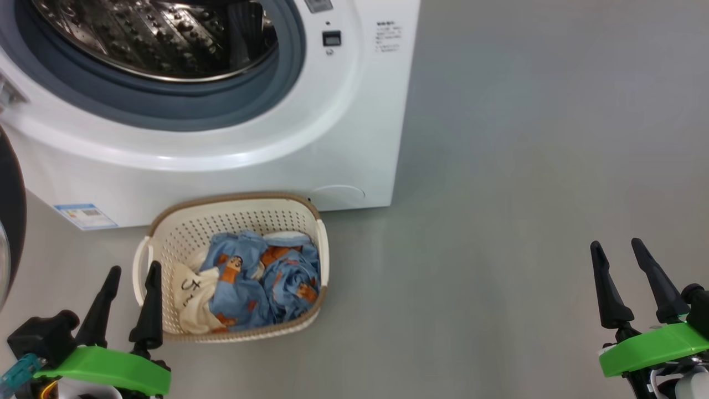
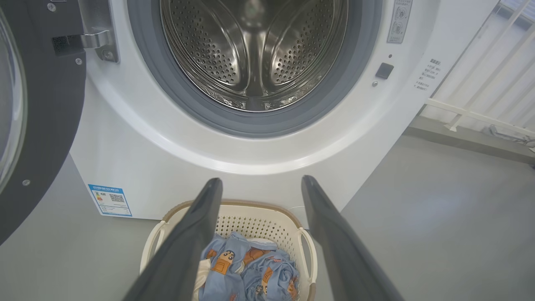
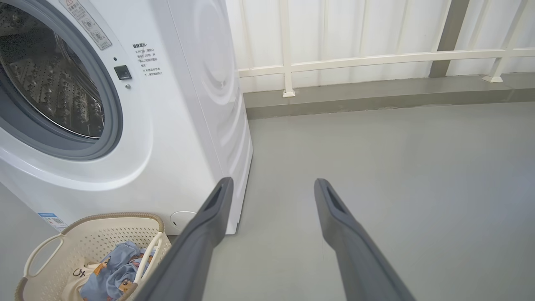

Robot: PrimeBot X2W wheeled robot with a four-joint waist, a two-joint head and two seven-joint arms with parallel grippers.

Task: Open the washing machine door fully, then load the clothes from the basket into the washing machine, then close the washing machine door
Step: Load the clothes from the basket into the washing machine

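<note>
The white washing machine [image 1: 354,111] stands with its steel drum [image 2: 255,50] exposed. Its black-rimmed door [image 2: 37,125] is swung wide open to the left, and a sliver of that door [image 1: 8,221] shows at the head view's left edge. On the floor in front sits the cream basket [image 1: 183,233], holding light blue clothes [image 1: 288,282] and a cream piece [image 1: 191,293]. My left gripper [image 1: 134,269] hangs open just left of the basket, nothing between its fingers. Far off to the right over bare floor, my right gripper [image 1: 616,243] is also open and empty.
Grey floor [image 1: 526,194] stretches to the right of the machine. A white railing [image 3: 376,58] on a low grey kerb runs along the back. A blue label [image 1: 86,216] marks the machine's lower left corner.
</note>
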